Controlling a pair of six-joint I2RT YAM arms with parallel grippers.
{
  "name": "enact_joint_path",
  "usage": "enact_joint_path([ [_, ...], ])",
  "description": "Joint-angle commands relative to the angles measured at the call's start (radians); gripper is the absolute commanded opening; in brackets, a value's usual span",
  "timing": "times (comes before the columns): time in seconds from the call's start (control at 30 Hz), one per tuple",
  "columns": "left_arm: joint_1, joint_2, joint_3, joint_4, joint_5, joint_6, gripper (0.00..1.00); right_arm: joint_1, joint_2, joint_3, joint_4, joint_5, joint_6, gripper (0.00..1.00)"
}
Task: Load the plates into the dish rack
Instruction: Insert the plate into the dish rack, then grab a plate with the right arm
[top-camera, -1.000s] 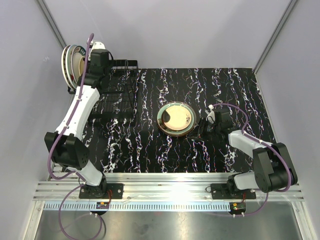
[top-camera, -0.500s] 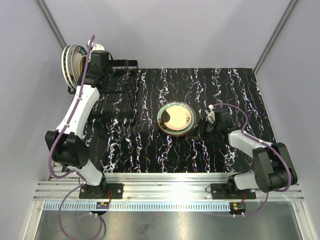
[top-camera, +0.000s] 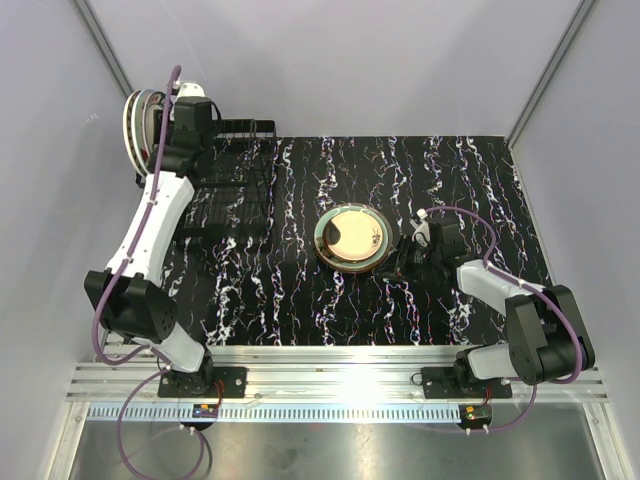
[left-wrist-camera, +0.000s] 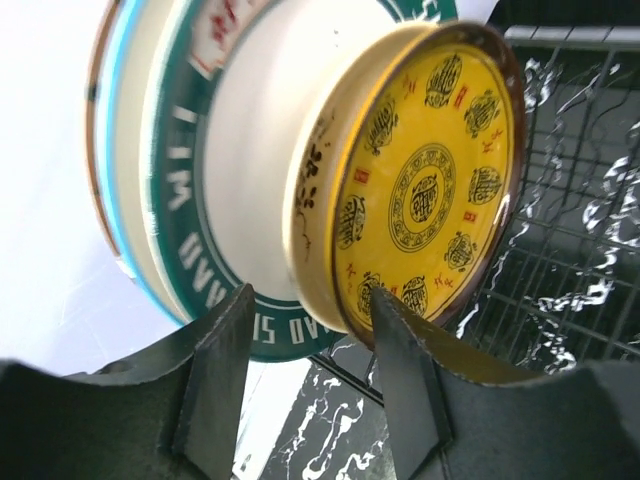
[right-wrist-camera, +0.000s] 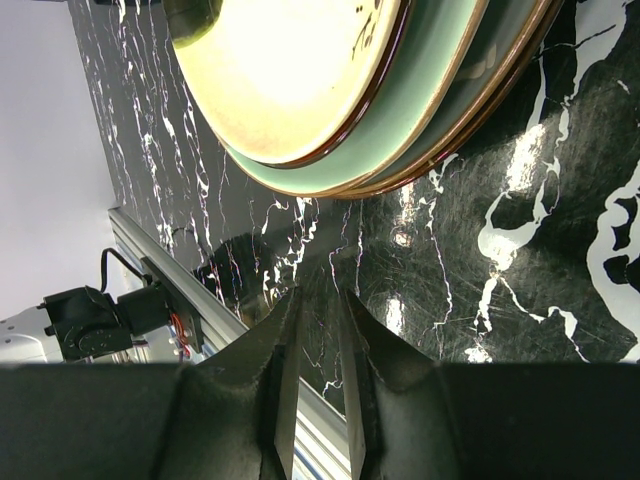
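Left hand (left-wrist-camera: 312, 305): open. The fingers stand apart on either side of the yellow plate's lower rim. I cannot tell whether one finger brushes the rim.
Yellow plate (left-wrist-camera: 425, 190): stands on edge at the left end of the dish rack (top-camera: 235, 175), leaning against the other standing plates (left-wrist-camera: 175, 200). Its patterned face is turned toward the rack's open slots.
Axis: a round disc, so it has no long axis. Its flat plane is upright and set across the rack's row of wires.
Handling: looks like glazed ceramic, so likely stiff, fairly heavy, slick and chippable. The rim is the only sensible hold, pinched across its thickness. It should be set down gently, since wire against glaze may let it slide.
Right hand (right-wrist-camera: 318, 300): the fingers are only a little parted, with nothing between them. It sits low over the worktop (top-camera: 450, 180).
Stack of plates (top-camera: 352, 237): lies flat with faces up, well to the right of the rack and just beside the right hand. The overhanging rim of the top plate is probably the place to take it.
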Motion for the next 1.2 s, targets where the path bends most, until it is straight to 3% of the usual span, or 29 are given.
enact_joint_path([
  [0.0,-0.01,-0.07,0.064,0.009,0.051,-0.018,0.54,0.005,-0.012,0.041,0.024,0.003,-0.019,0.28],
  [0.23,-0.011,-0.151,0.078,-0.011,0.164,-0.065,0.64,0.005,-0.018,0.049,0.02,0.015,-0.027,0.28],
  [0.47,-0.008,-0.383,-0.063,0.069,0.434,-0.19,0.88,0.005,-0.03,0.07,-0.042,0.03,-0.032,0.36],
  [0.57,-0.003,-0.472,-0.167,0.102,0.534,-0.223,0.99,0.005,-0.044,0.08,-0.068,0.055,-0.03,0.43],
  [0.63,0.006,-0.53,-0.243,0.112,0.592,-0.275,0.99,0.005,-0.061,0.084,-0.083,0.088,-0.027,0.48],
  [0.77,0.007,-0.631,-0.399,0.164,0.683,-0.325,0.99,0.005,-0.079,0.102,-0.095,0.16,0.022,0.49],
  [0.97,0.007,-0.774,-0.679,0.294,0.634,-0.329,0.99,0.005,-0.039,0.187,-0.121,0.246,0.067,0.45],
  [1.17,0.006,-0.843,-0.804,0.33,0.612,-0.328,0.99,0.003,0.079,0.308,-0.178,0.279,0.065,0.41],
])
